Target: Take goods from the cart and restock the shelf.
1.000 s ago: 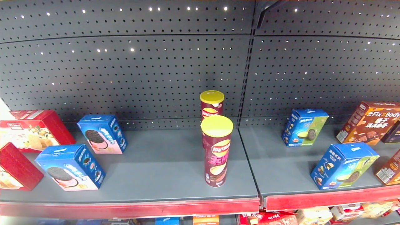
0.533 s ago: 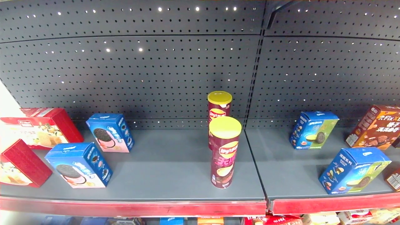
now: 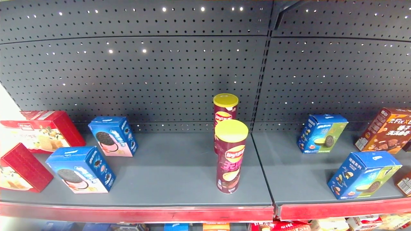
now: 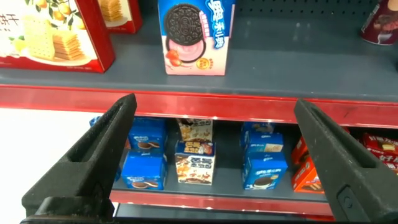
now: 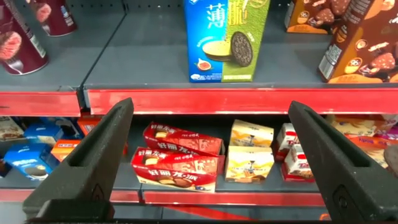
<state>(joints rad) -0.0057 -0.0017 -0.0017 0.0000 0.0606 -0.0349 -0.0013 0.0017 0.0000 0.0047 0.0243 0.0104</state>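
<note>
Nothing on the shelf (image 3: 173, 173) has been moved in the last half second. The earlier sideways slide of the whole head view is taken as camera motion, not motion of the goods.

At the centre of the frame a front chip can (image 3: 231, 157) is stood upright directly before a rear chip can (image 3: 225, 109). Their labels are turned outward, presumably so that shoppers are faced. At lower left, two blue cookie boxes (image 3: 80, 170) are filed one behind the other beside red cracker boxes (image 3: 41, 131). At right, blue-green cookie boxes (image 3: 364, 175) are lined up the same way, near a brown box (image 3: 385, 130). Bare shelf is left between these files, judged to be room for restocking.

The left gripper (image 4: 214, 102) and right gripper (image 5: 209, 104) are held before the red shelf lip. On each the jaws are spread wide with nothing between them, likely in readiness for a pick from the cart.
</note>
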